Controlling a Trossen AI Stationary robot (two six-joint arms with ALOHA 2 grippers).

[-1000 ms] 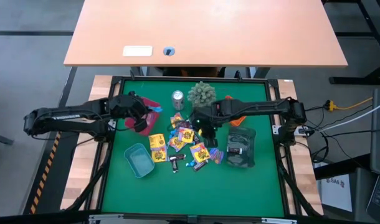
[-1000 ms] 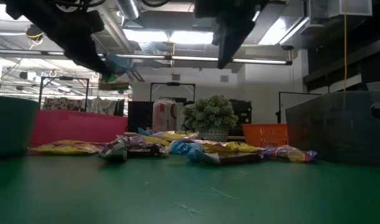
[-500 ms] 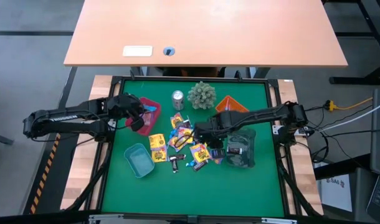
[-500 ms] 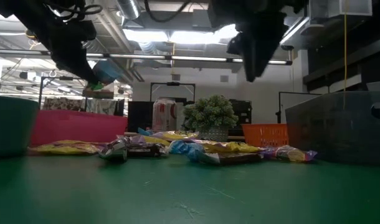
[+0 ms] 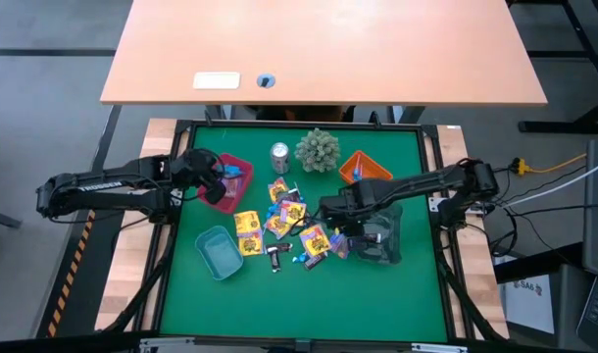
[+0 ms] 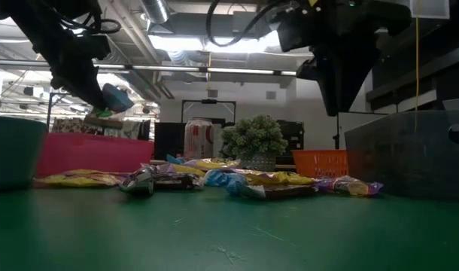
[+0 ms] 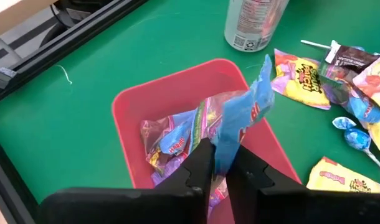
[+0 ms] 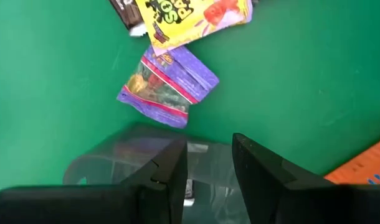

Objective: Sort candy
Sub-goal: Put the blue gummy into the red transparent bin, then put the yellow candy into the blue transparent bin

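Between left gripper [image 7: 218,163] fingers: blue candy [image 7: 247,118]

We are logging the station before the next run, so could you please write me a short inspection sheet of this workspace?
Surface: green mat, bare at the near end.
Job's things: candy pile mid-table; red tray holds some wrappers; teal tray, orange tray, grey bin.
Clutter: can, plant ball.
Grippers: left gripper pinches a blue wrapper above the red tray; right gripper open, empty, over the grey bin.
Cables: yellow lead off the table's right.
Surroundings: wooden desk.
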